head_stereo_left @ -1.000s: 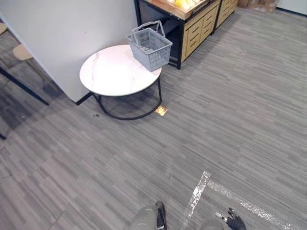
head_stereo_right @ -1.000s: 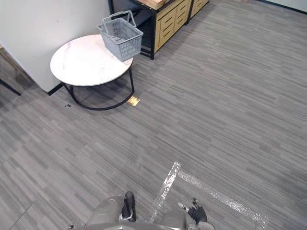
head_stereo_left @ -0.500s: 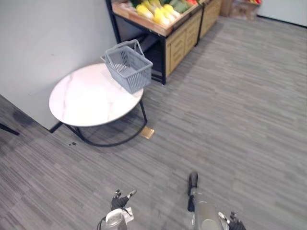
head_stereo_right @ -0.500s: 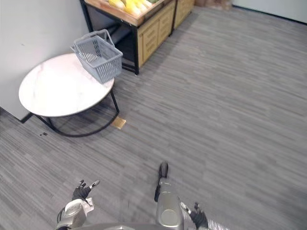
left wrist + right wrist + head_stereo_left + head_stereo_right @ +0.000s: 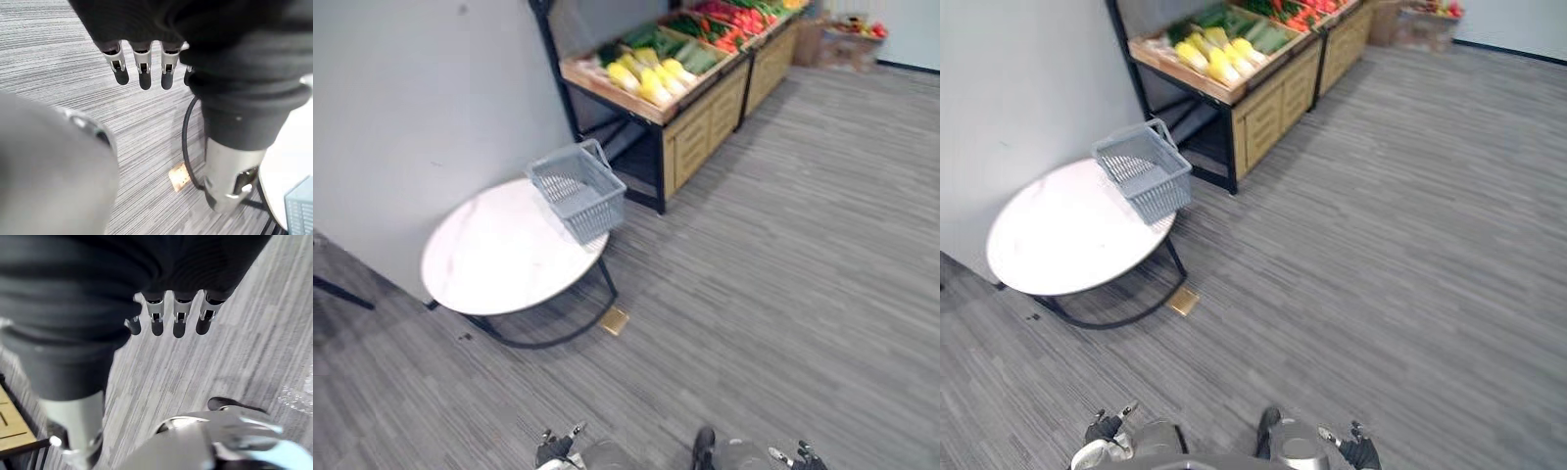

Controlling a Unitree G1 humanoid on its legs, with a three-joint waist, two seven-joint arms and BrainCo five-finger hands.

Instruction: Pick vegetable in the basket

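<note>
My left hand (image 5: 143,73) & right hand (image 5: 178,320): fingers relaxed, straight, empty. Risk: basket (image 5: 576,191) sits at table (image 5: 489,264) edge; a clumsy veg (image 5: 651,78) drop may tip it off.

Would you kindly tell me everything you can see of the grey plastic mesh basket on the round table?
The grey plastic mesh basket is rectangular, with latticed walls and a thin handle loop standing above its rim. It stands upright, apparently empty, on the white round marble-look table, at the edge nearest the wooden produce stand.
</note>
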